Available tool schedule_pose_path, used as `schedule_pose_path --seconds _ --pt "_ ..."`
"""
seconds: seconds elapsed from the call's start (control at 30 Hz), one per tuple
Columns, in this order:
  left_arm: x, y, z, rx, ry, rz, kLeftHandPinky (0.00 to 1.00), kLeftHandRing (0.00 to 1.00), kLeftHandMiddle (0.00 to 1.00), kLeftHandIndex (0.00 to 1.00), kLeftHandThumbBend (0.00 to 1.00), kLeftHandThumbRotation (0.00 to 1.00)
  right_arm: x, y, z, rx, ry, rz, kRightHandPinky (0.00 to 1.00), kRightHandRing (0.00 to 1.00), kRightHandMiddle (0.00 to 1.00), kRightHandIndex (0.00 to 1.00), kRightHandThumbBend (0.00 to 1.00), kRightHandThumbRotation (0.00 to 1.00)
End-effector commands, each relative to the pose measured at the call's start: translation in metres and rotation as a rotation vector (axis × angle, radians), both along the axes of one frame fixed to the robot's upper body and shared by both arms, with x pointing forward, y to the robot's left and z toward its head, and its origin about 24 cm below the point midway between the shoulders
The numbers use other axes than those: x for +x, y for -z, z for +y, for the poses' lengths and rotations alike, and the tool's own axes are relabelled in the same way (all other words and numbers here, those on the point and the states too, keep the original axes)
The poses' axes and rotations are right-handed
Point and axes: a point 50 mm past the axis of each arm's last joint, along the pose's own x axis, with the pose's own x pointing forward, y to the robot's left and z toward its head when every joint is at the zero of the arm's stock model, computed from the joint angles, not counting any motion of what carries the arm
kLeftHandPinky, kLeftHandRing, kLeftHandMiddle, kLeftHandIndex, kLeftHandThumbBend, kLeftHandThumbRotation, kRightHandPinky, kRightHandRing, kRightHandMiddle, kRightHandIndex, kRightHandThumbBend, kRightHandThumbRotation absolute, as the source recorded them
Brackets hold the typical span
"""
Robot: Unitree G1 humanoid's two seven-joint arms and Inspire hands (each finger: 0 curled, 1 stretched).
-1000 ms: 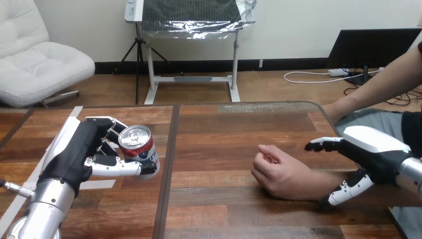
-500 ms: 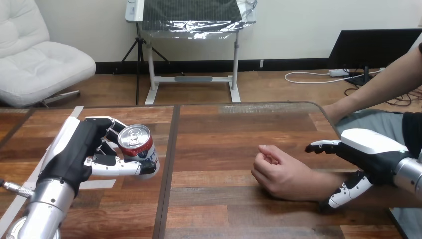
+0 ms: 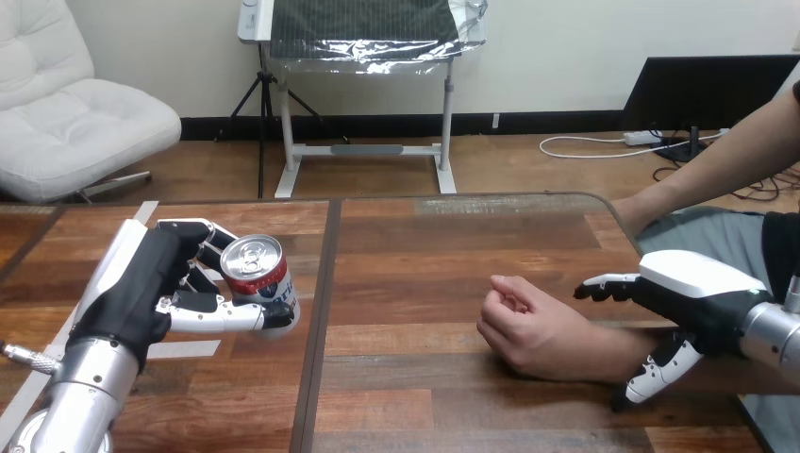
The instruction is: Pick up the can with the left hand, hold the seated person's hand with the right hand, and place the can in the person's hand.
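Since half a second ago the right hand [image 3: 698,288] has slid a little toward the table's middle, and its thumb [image 3: 660,370] has dropped lower. The left hand [image 3: 141,283] with the can [image 3: 259,278] has barely moved.

The left hand grasps the can: its thumb lies across the near side and its fingers curl round the far side. The can is upright with its silver top and pull tab facing up. It is held at the left part of the table [image 3: 425,245], just left of the dark seam that runs down the boards. Whether its base touches the wood cannot be told.

The person's hand [image 3: 528,326] rests on the table right of centre, loosely curled, with the forearm [image 3: 623,344] running off toward the right edge. It is well apart from the can.

The right hand is at that forearm, near the wrist. Its fingers [image 3: 604,283] reach over the far side and its thumb points down on the near side. They are spread apart, not clasped round the arm. Whether they touch the arm cannot be told.
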Motion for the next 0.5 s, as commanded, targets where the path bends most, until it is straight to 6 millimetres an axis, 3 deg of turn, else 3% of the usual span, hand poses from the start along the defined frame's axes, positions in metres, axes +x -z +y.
schedule_pose_path --seconds 0.0,0.47 --pt "0.0058 -0.0291 -0.0039 -0.003 0.014 -0.135 0.24 0.30 0.36 0.42 0.66 0.00 0.0070 -0.0014 0.0025 -0.014 0.022 0.016 0.77 0.86 0.88 0.88 1.00 0.24" --pt "0.0059 -0.0286 -0.0037 0.009 0.016 -0.137 0.24 0.30 0.36 0.42 0.66 0.00 0.0054 0.0066 0.0090 -0.038 0.028 0.069 0.66 0.83 0.84 0.85 1.00 0.17"
